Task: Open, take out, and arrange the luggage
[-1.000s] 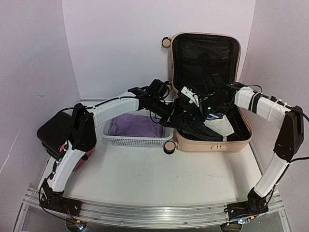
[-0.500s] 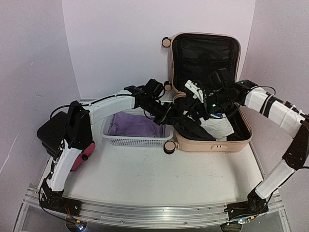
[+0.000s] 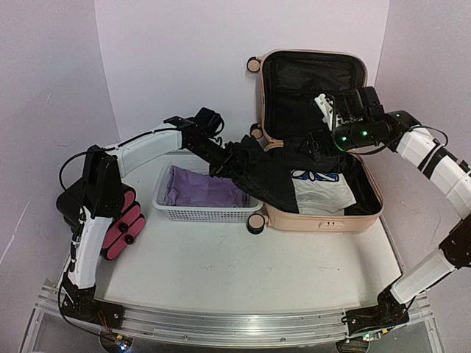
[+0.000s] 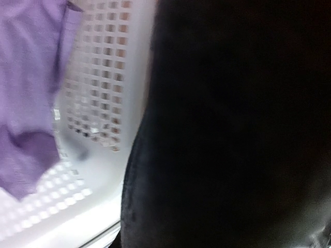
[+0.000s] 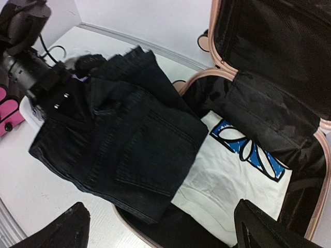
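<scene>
Now: drawer box [image 3: 118,224] nearest, on left, apart from action. Basket [image 3: 202,215] just left of luggage [image 3: 324,218], likely drop spot; purple cloth [image 3: 202,190] already in it. Left gripper [image 3: 224,156] pinching jeans [image 3: 268,180] at waistband, fabric stretched from luggage toward basket; judged mid-transfer. Tee [image 3: 320,195] flat in lower shell, probably next. Right gripper [image 5: 164,230] spread wide, empty, raised over shell, out of jeans' way. Luggage open at table's [image 3: 243,272] far right. Counts: one luggage, basket, jeans, tee, cloth, drawer box; two grippers.
</scene>
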Motion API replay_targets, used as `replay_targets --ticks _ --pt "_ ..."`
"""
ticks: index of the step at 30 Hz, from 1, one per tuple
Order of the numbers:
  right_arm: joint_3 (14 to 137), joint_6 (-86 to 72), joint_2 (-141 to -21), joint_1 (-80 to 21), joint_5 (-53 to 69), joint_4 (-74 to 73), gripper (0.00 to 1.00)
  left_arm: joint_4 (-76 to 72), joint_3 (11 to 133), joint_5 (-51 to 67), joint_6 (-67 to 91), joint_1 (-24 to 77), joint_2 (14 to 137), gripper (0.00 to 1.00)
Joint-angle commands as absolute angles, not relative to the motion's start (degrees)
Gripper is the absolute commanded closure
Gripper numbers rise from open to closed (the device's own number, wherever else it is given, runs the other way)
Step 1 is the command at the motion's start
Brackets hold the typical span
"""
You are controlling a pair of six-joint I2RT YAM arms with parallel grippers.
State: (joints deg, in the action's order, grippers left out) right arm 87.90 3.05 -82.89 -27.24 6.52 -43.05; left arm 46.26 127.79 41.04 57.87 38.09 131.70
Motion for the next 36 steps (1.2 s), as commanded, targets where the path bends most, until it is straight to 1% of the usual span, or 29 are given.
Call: replay_targets --ticks 1,7,9,15,21,30,33,34,36 --pt "92.2 -1.4 -84.7 -27.2 3.8 -43.0 0.02 47.8 124.6 42.1 45.1 32.9 122.9 1.00" --pt "96.8 -0.9 -88.6 -27.1 4.1 -45.1 0.02 52.5 120.2 39.9 38.7 29.5 119.7 1.00" --pt "98.7 -0.5 -90.0 -27.1 3.9 -45.9 0.02 52.6 118.4 40.9 37.9 28.3 119.4 1.00" --pt "103.8 2.7 -94.7 -27.1 4.3 -47.5 0.02 54.1 117.4 42.6 35.1 25.2 121.0 1.00" --pt "108.2 4.0 -98.7 -27.0 4.3 -48.2 0.02 55.9 117.6 44.0 30.5 24.2 124.0 1.00" --pt "111.5 4.8 -102.4 -26.7 4.3 -48.4 0.02 57.1 117.4 43.5 27.3 23.0 128.4 1.00" --pt "112.7 4.8 -103.6 -26.6 4.3 -48.6 0.02 57.5 117.0 41.2 26.7 23.0 128.4 1.00" --pt "113.1 4.8 -104.1 -26.6 4.3 -48.6 0.02 57.8 116.9 39.9 26.5 22.9 128.4 0.99" --pt "113.7 4.8 -105.0 -26.5 4.7 -48.6 0.02 59.8 117.6 36.2 25.4 23.0 128.6 0.91"
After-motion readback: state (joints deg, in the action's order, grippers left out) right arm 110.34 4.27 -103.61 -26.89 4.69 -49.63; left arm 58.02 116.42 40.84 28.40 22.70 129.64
